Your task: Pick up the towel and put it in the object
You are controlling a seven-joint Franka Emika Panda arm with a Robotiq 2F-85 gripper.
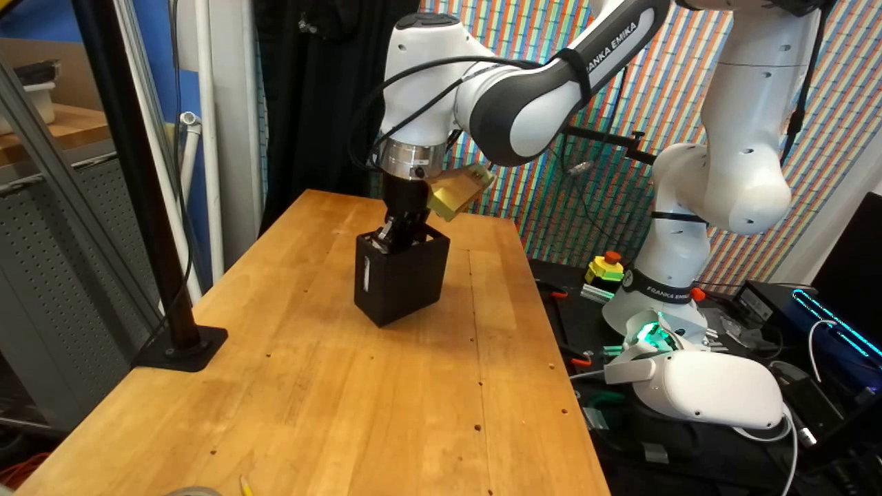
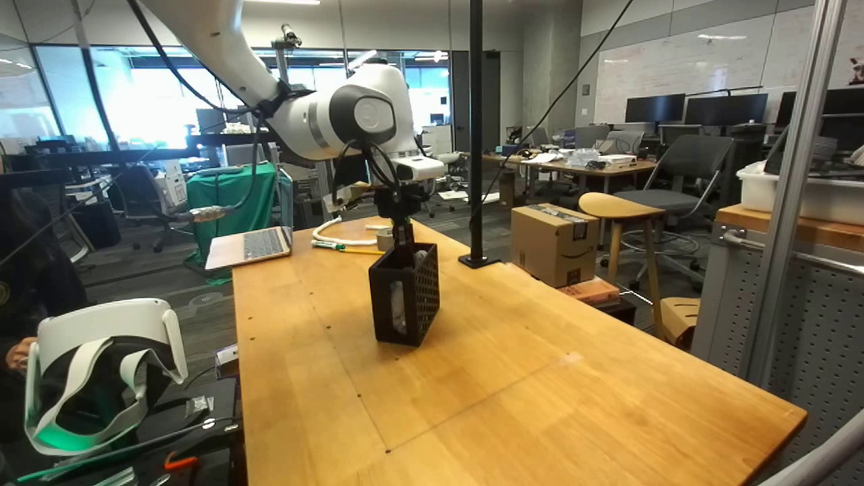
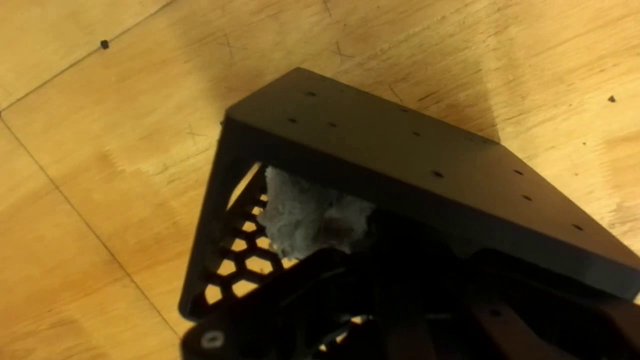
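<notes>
Evidently, the gripper (image 2: 403, 250) is pointed down into the black box (image 1: 400, 286), which is stood upright on the wooden table (image 2: 540, 391) with its mouth facing upward. The fingers are clenched together, and their tips are hidden within the walls; whether any cloth is pinched between them cannot fairly be told, since that part of the wrist view is very dark. The towel (image 3: 300, 215) is lodged inside the box, crumpled and whitish, just beside the gripper and next to the honeycomb holes that are cut through one broad side. Something pale is also shown through the slot in the box's narrow side, in both exterior views. Above the table, the white arm (image 1: 420, 48) is bent, and a gold-coloured block (image 1: 455, 196) is mounted beside the gripper. At the table's edge, a black pole (image 2: 476, 155) is carried by a flat base. An open laptop (image 2: 246, 250) is seen in an exterior view at a corner of the table, and beyond the pole a cardboard box (image 2: 550, 246) is seen. A white headset (image 1: 716, 389) is shown in both exterior views, off to the table's side, and a red and yellow button (image 1: 605, 267) is placed next to the arm's base.
</notes>
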